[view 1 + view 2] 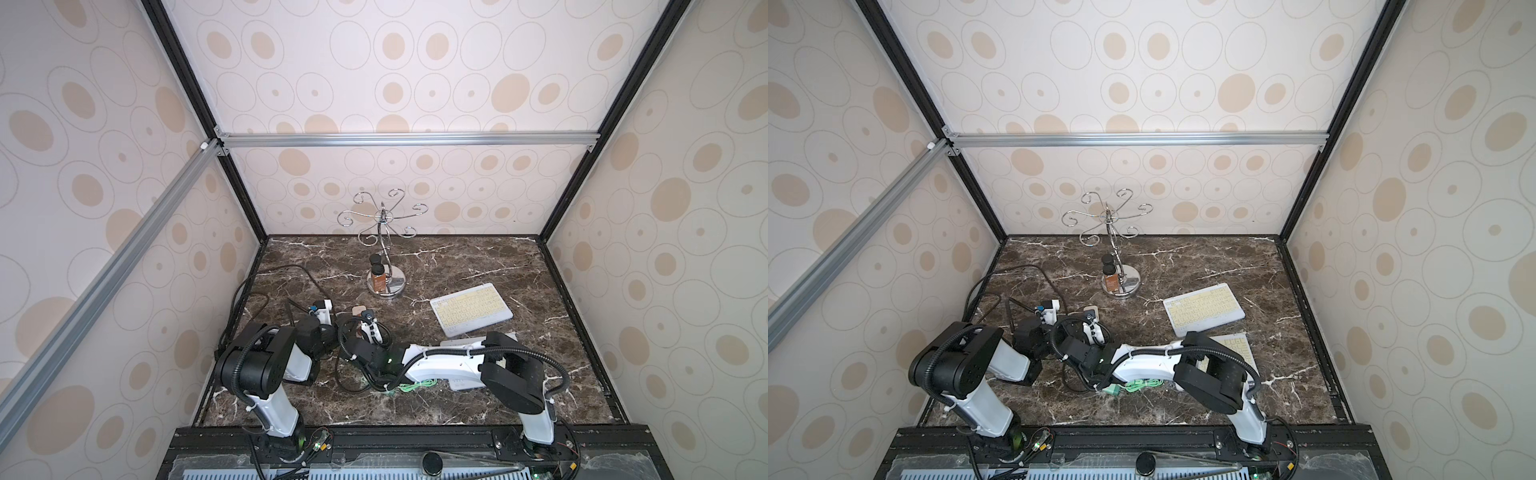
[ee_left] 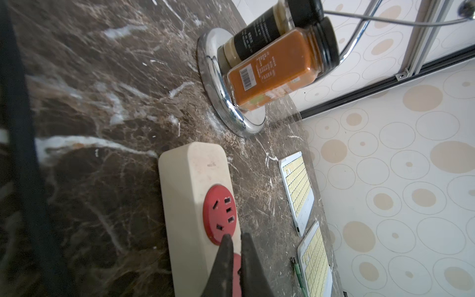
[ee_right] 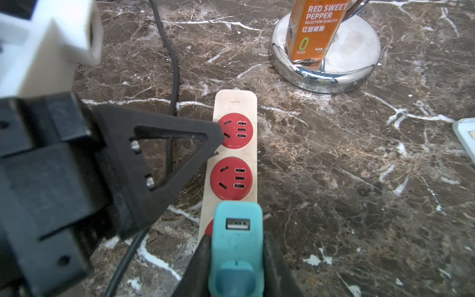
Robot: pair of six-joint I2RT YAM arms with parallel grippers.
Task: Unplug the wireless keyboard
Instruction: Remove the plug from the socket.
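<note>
Two white keyboards with yellow keys lie on the marble: one in the open (image 1: 471,309) (image 1: 1204,309) (image 2: 298,190), one (image 1: 1237,349) (image 2: 316,262) partly under my right arm. A green cable (image 1: 1138,384) (image 2: 298,270) runs beside the nearer one. A cream power strip (image 3: 236,102) (image 2: 195,180) has red sockets. A teal USB charger (image 3: 237,226) sits in the strip, its USB port empty. My right gripper (image 3: 237,239) is shut on it. My left gripper (image 2: 236,237) is shut, tips on the strip by a red socket.
A chrome hook stand (image 1: 384,286) (image 3: 326,74) carries an orange spice jar (image 3: 316,28) and a dark-labelled jar (image 2: 257,33). A black cable (image 3: 174,64) runs from the strip toward the left wall. Both wrists crowd the strip.
</note>
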